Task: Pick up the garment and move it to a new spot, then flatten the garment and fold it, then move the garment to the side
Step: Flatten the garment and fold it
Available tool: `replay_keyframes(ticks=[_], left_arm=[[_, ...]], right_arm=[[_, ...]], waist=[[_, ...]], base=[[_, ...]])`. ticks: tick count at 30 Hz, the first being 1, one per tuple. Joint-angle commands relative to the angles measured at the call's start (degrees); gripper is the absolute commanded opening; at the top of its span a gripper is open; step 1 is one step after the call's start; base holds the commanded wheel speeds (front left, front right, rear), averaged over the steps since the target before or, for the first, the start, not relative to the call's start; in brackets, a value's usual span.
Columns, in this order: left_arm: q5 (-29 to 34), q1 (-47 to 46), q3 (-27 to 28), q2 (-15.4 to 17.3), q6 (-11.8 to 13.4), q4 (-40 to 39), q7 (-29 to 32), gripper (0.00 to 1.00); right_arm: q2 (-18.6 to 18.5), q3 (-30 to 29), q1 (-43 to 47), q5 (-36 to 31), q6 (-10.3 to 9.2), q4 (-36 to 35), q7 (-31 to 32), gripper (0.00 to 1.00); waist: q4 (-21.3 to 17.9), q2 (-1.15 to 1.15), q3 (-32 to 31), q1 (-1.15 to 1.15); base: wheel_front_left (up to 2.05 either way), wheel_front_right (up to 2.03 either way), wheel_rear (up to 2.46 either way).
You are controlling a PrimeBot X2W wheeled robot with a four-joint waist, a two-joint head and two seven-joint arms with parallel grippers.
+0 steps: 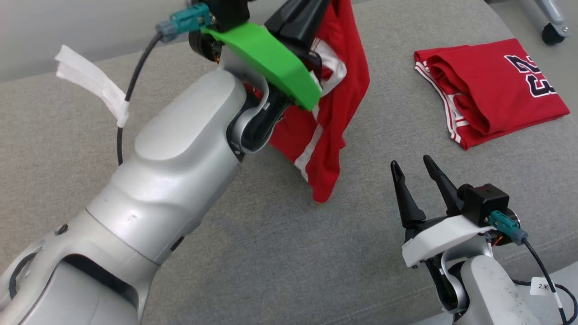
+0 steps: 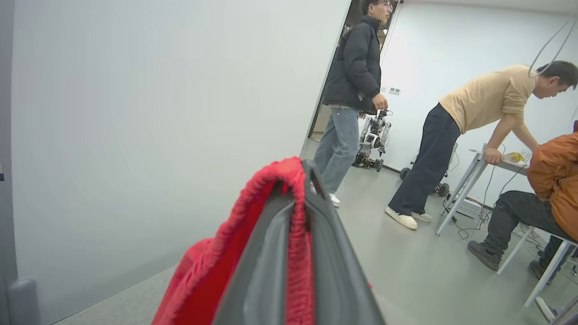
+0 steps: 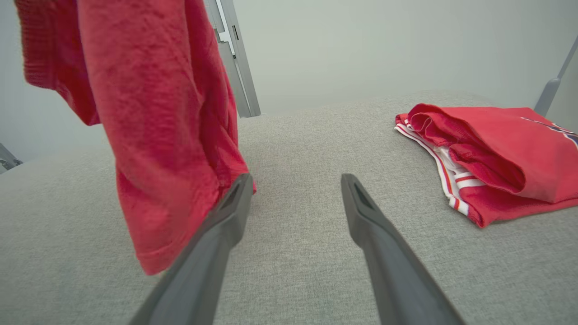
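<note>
My left gripper (image 1: 311,11) is raised high at the top of the head view and is shut on a red garment (image 1: 334,113) with white stripes. The garment hangs down loosely, its lowest tip just above the grey cushion (image 1: 253,253). In the left wrist view the red cloth (image 2: 216,262) is pinched between the closed fingers (image 2: 325,253) and drapes over the left one. My right gripper (image 1: 412,162) stands open low at the right with nothing in it. In the right wrist view the hanging garment (image 3: 158,135) is just left of the open right gripper (image 3: 296,180).
A folded red jersey (image 1: 492,90) with a dark number lies at the far right of the cushion, also the folded jersey (image 3: 496,153). A caster wheel (image 1: 553,34) stands beyond it. Several people (image 2: 356,90), a table (image 2: 478,167) and a small robot (image 2: 372,140) are in the room behind.
</note>
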Motion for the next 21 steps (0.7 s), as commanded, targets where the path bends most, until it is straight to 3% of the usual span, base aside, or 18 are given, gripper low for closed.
replay_keyframes(ticks=[1, 5, 8, 11, 15, 21], left_arm=[[-1.04, -0.54, 2.3, -0.54, 0.9, -0.52, -0.42, 0.0], [-3.43, 2.48, 5.91, -1.66, 6.18, 0.51, -0.16, 0.0], [-2.35, 5.48, 3.36, 0.93, 11.04, 4.77, 3.78, 0.0], [-2.57, 9.36, 1.42, 3.35, 13.72, 8.43, 7.87, 0.0], [-4.08, 15.33, 0.39, 6.29, 15.7, 12.07, 11.79, 0.0], [-6.95, 21.19, 1.98, 8.28, 16.77, 12.61, 11.86, 0.0]], right_arm=[[-0.02, -0.13, -0.5, 0.04, -0.09, 0.2, -0.31, 1.0], [0.04, -0.33, -0.14, 0.06, -0.09, 0.16, -0.22, 1.0], [0.1, -0.11, -0.08, 0.22, -0.09, 0.1, -0.24, 1.0], [0.1, -0.05, -0.05, 0.27, -0.09, 0.0, -0.38, 1.0], [0.12, 0.0, 0.06, -0.11, -0.09, -0.12, -0.31, 1.0], [-0.1, 0.31, 0.29, -0.31, -0.09, -0.12, 0.15, 1.0]], waist=[[0.41, 0.0, -0.23, 0.0], [1.39, 0.0, -0.39, 0.0], [2.54, 0.0, -0.2, 0.0], [3.83, 0.0, 0.07, 0.0], [5.65, 0.0, 0.23, 0.0], [7.75, 0.0, -0.22, 0.0]], base=[[0.0, 0.0, 0.0], [0.0, 0.0, 0.0], [0.0, 0.0, 0.0], [0.0, 0.0, 0.0], [0.0, 0.0, 0.0], [0.0, 0.0, 0.0]])
